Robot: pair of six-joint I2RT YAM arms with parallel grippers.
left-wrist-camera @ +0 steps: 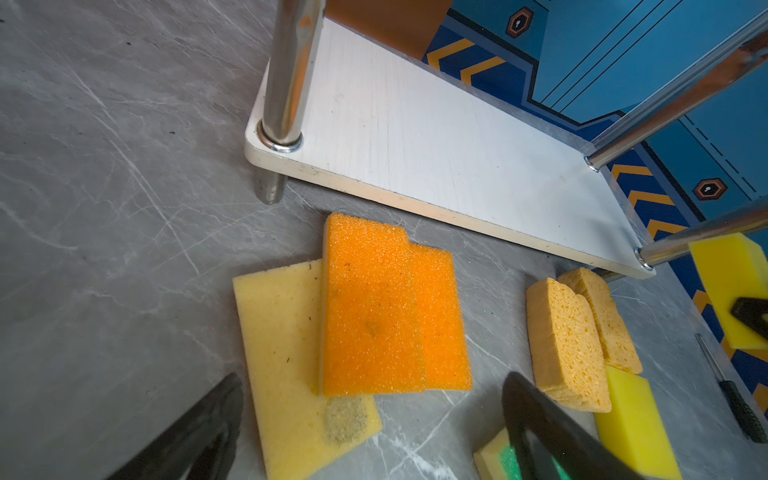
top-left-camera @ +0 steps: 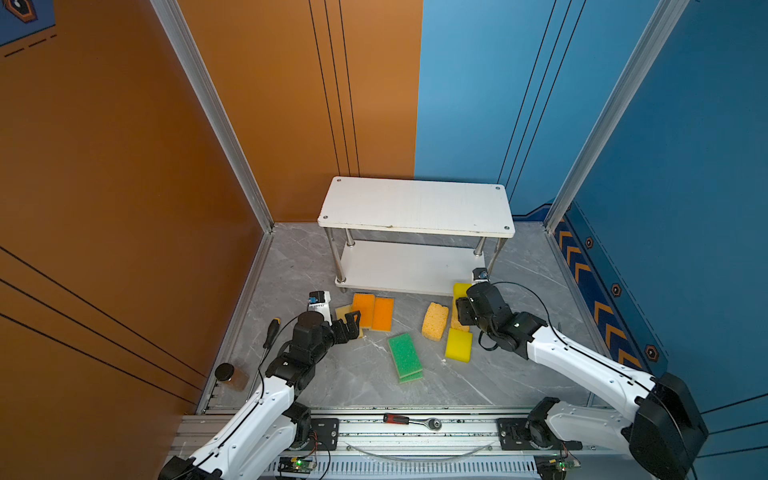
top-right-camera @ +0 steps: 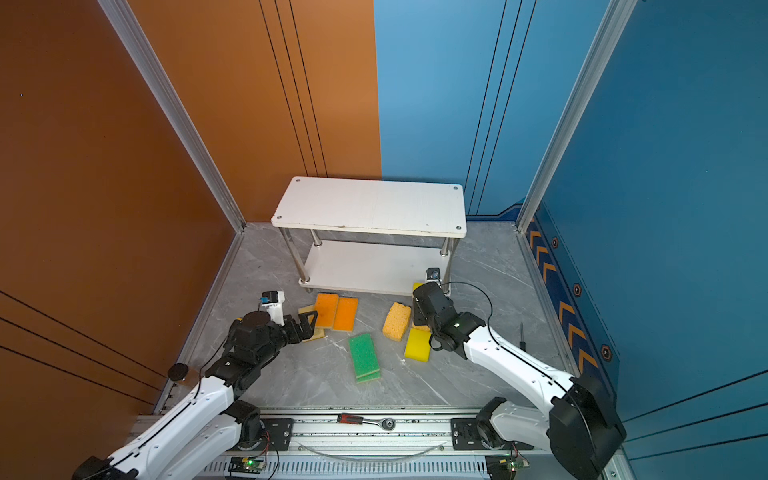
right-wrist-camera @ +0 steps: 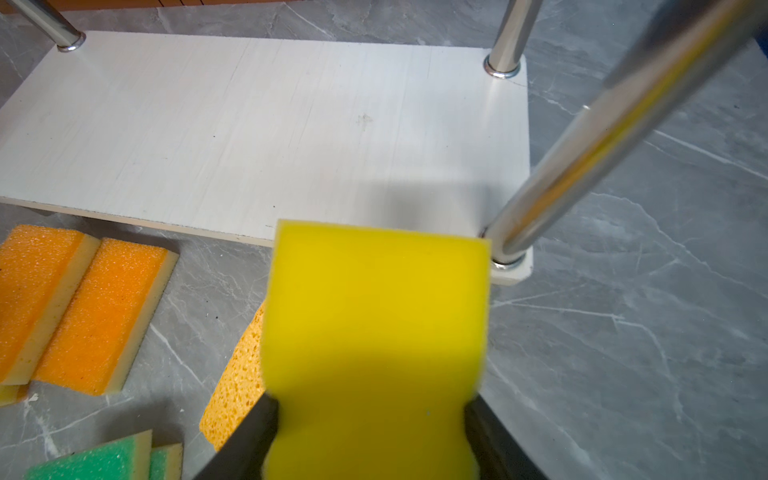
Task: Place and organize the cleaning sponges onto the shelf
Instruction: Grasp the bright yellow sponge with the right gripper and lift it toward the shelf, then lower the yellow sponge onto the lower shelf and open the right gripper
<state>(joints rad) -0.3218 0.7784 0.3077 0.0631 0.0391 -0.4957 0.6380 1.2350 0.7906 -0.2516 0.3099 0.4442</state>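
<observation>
While right hand point(right-wrist-camera: 370, 415) clamps yellow sponge point(right-wrist-camera: 374, 311), long axis forward, shelf's lower board point(right-wrist-camera: 249, 124) lies just ahead; left hand point(left-wrist-camera: 372, 382) spread apart.

No legible text or numbers. Orange chevrons point(top-left-camera: 603, 309), hexagon emblems point(top-left-camera: 616, 289) on blue wall band point(top-left-camera: 592, 291).

At the front right post point(top-left-camera: 480, 245) of the shelf point(top-left-camera: 415, 203), the right gripper point(top-left-camera: 461, 305) hides most of a bright yellow sponge point(top-left-camera: 460, 289); by its left end, orange sponges point(left-wrist-camera: 370, 303) cover part of a pale sponge point(left-wrist-camera: 278, 332).
</observation>
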